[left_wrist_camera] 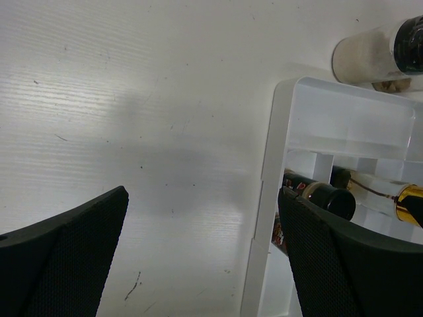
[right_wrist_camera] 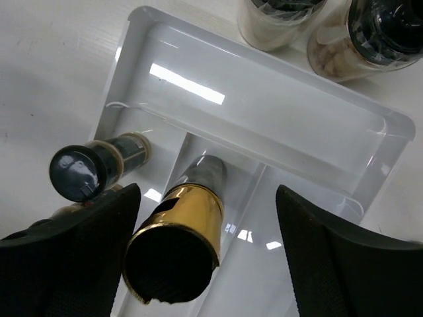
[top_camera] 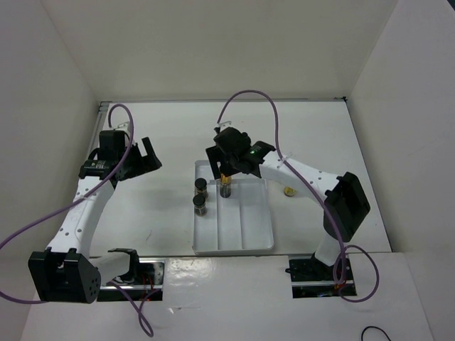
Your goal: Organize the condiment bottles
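— White right arm (top_camera: pixel 306 177) reaches across the tray (right_wrist_camera: pixel 264 105); we see its fingers (right_wrist_camera: pixel 330 264) spread either side of a gold-capped bottle (right_wrist_camera: pixel 175 244) standing in the middle compartment.
— And the left arm (top_camera: pixel 85 213)?
— We find it bent above the bench (left_wrist_camera: pixel 132 99) beside the tray, fingers (left_wrist_camera: pixel 66 251) spread wide, holding nothing.

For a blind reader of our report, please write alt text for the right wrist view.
The right gripper, fingers open, flanks a gold-capped bottle standing in the middle slot of the white tray. A dark-capped jar stands in the next slot, and two clear jars sit on the table beyond the tray's end.
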Tool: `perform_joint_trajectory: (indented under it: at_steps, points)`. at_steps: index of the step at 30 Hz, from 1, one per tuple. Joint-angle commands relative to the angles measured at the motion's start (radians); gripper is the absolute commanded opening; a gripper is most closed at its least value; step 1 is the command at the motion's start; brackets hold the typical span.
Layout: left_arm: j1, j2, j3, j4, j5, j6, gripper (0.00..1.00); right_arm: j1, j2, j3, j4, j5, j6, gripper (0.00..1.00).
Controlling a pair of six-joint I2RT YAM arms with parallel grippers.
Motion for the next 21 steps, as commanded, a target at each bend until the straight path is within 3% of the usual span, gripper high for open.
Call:
perform_joint_trajectory:
  at_steps: [1, 8, 12, 15, 21]
  points:
    - [0.006, -0.014, -0.005, 0.041, 0.022, 0.020, 1.00, 0.009, -0.024, 0.094, -0.043, 0.032, 0.005, 0.89]
    - [0.006, 0.004, 0.004, 0.050, 0.040, 0.020, 1.00, 0.009, -0.145, 0.211, -0.120, 0.108, 0.033, 0.94]
    - [0.006, 0.015, 0.004, 0.060, 0.059, 0.020, 1.00, -0.106, -0.241, 0.132, -0.115, 0.139, 0.051, 0.95]
    - [0.006, 0.026, 0.004, 0.060, 0.068, 0.029, 1.00, -0.311, -0.303, 0.038, -0.115, 0.063, 0.065, 0.95]
    - [0.006, 0.046, 0.014, 0.060, 0.086, 0.038, 1.00, -0.419, -0.328, -0.080, -0.227, 0.115, 0.118, 0.97]
